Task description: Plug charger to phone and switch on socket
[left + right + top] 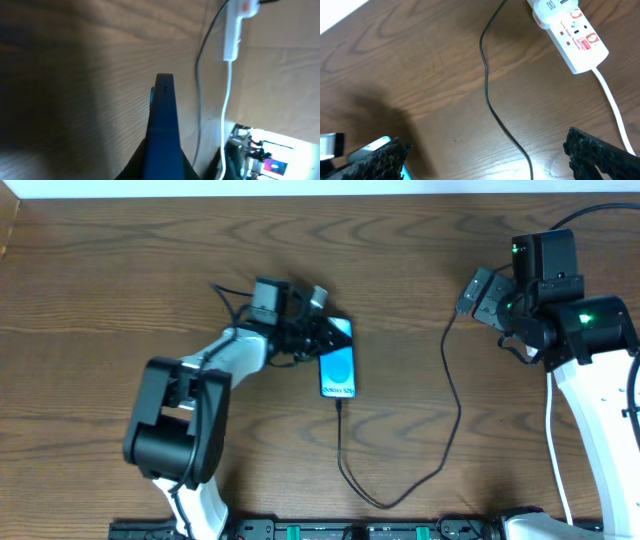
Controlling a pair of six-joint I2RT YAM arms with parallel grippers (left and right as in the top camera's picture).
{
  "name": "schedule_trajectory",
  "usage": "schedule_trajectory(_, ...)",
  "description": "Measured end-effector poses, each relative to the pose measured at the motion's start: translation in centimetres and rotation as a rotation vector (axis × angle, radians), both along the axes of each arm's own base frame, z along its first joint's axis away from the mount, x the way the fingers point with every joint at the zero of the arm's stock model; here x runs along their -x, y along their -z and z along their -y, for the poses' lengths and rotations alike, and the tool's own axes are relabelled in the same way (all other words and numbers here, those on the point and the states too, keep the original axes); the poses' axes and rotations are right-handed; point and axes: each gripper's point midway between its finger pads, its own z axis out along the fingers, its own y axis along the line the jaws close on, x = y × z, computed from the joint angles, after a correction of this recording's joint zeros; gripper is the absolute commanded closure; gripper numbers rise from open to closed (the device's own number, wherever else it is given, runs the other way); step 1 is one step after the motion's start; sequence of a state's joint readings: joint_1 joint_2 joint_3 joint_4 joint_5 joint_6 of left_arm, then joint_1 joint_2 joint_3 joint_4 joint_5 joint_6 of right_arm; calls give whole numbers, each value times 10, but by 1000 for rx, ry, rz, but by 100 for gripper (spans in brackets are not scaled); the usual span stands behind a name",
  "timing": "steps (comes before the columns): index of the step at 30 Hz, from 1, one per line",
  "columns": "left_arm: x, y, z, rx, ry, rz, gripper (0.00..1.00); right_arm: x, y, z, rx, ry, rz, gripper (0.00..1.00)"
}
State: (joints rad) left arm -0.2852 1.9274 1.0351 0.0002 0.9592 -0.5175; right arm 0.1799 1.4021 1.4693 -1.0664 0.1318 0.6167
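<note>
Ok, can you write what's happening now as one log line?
left hand: shut on phone | charger: cable tip at phone's bottom end | right hand: open above cable, not touching

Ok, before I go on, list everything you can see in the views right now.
phone: one, light blue screen, middle of the table
charger: one, black cable, loops from the phone's lower end toward the right arm
socket: one, white with red marks, ahead of the right wrist, trailing a white cord
table: one, brown wood
left gripper: shut on the phone's upper end
right gripper: open, empty, above the cable
</note>
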Motion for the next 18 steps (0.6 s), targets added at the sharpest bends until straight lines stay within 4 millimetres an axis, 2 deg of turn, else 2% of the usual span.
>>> schedule_trajectory(10, 8, 24, 19, -142, 4, 33, 92, 1, 16, 0, 12, 0, -68, 6)
schedule_trajectory(18, 14, 33, 27, -207, 7, 51, 93, -1, 25, 0, 17, 0, -93, 6)
